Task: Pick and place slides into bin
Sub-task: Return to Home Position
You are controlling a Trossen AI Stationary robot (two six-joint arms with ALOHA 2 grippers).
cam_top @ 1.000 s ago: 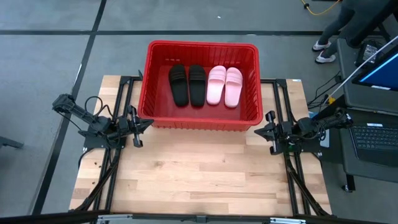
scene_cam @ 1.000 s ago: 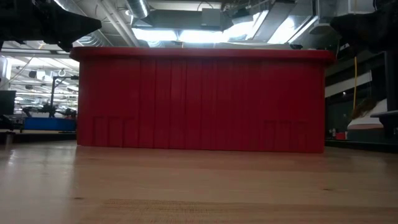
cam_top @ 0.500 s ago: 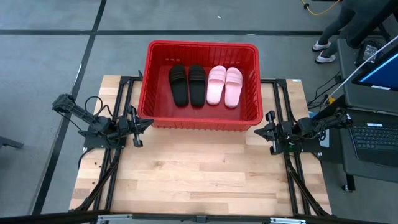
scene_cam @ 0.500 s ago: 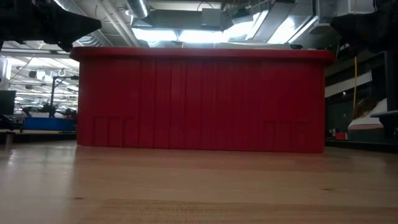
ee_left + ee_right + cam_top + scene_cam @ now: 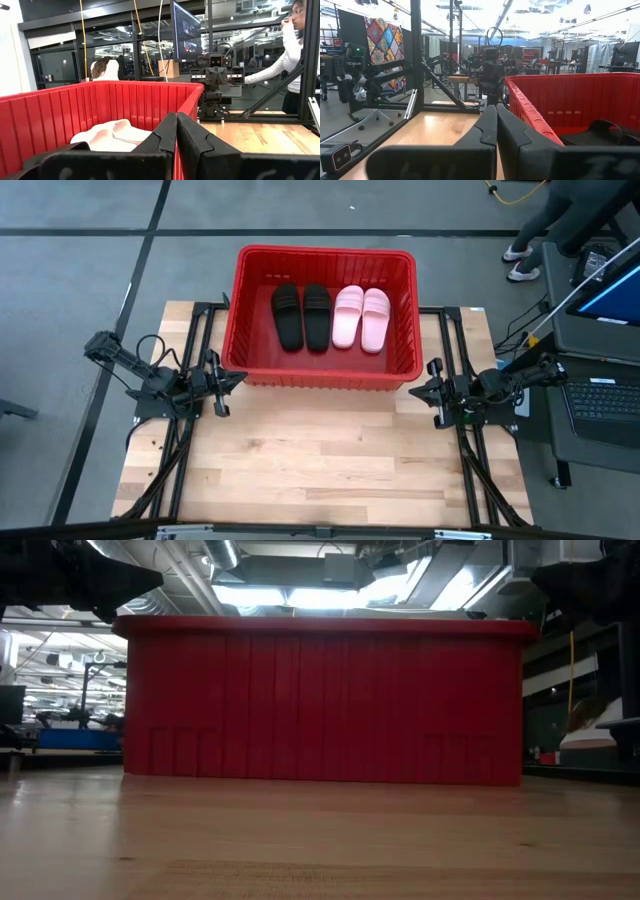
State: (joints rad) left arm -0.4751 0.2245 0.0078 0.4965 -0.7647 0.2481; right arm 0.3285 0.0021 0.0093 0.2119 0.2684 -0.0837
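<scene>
At centre left, we are holding our left gripper empty, jaws pressed together. Upper centre, the bin is carrying the black slides beside the pink slides. Centre right, our right gripper is mirroring the left one, likely because nothing remains to pick.

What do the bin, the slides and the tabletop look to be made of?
Bin: likely moulded red plastic, with ribbed, slotted walls and a slight sheen.
Pink slides and black slides: probably foam or rubber, with a smooth, matte, one-piece look.
Tabletop: wood, pale jointed planks with grain.
Left gripper and right gripper rest shut beside the bin's near corners.
</scene>
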